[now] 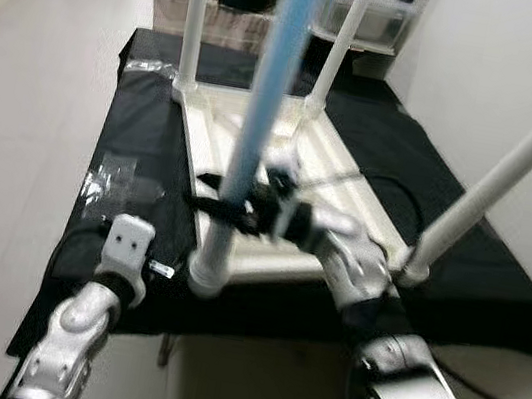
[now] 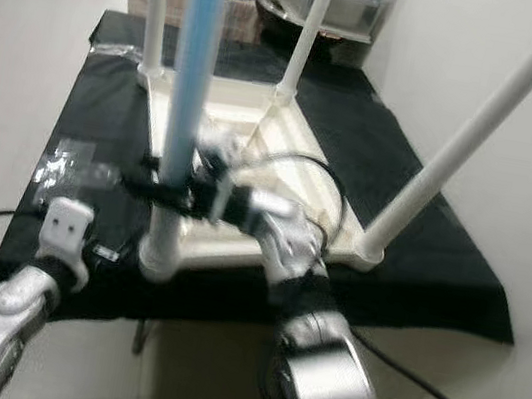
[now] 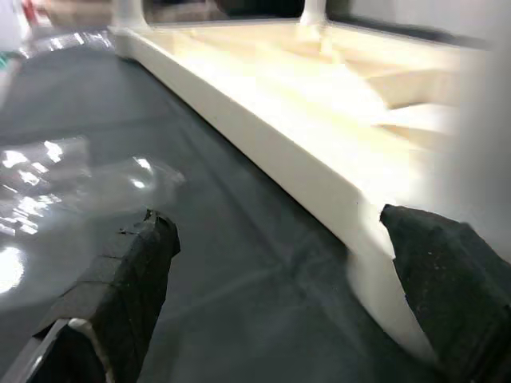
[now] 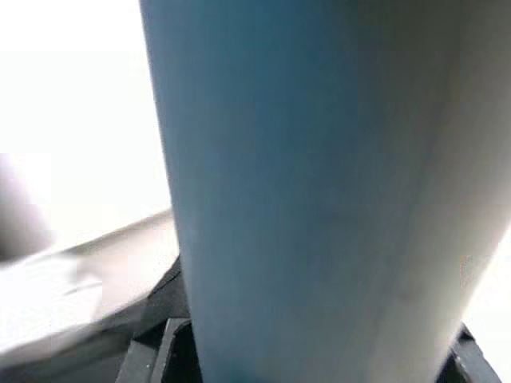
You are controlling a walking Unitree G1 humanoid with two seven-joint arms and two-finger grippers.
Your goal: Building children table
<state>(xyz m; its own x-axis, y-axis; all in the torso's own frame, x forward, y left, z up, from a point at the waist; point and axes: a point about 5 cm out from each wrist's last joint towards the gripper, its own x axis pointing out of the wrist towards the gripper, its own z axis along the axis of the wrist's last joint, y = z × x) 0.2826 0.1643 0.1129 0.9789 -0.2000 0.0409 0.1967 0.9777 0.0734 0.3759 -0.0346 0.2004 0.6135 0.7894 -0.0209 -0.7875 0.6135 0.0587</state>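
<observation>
A cream children's table lies upside down on a black cloth. Three white legs stand up from it: far left, far right and near right. A light blue leg rises from the near-left corner socket. My right gripper is shut on this blue leg low down; the right wrist view shows the blue leg up close. My left gripper is open just above the cloth beside the table's left rim, holding nothing.
Strips of clear tape lie on the cloth to the left of the table. A black cable crosses the table's right side. Storage boxes stand behind, a white wall runs along the right, and tiled floor lies to the left.
</observation>
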